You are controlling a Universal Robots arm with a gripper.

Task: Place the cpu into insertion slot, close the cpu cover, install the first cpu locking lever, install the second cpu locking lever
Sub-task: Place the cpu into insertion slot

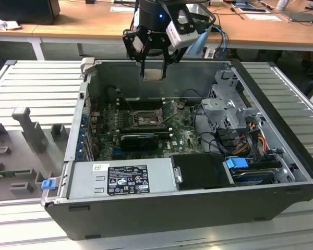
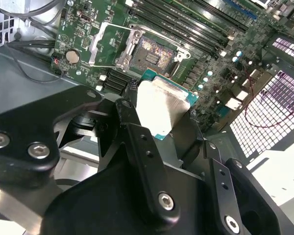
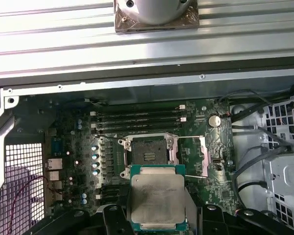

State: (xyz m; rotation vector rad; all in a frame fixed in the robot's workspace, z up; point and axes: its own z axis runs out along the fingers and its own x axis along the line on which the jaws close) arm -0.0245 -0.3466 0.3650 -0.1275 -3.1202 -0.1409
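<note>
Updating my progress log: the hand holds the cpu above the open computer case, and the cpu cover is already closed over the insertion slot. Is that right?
Not quite: the cpu cover stands open beside the insertion slot, whose contacts lie bare, as the first wrist view shows. The hand does hold the cpu above the open computer case.

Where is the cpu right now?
The cpu is clamped in the jaws of the gripper, in the air over the far edge of the open computer case in the exterior view, above and apart from the insertion slot.
</note>
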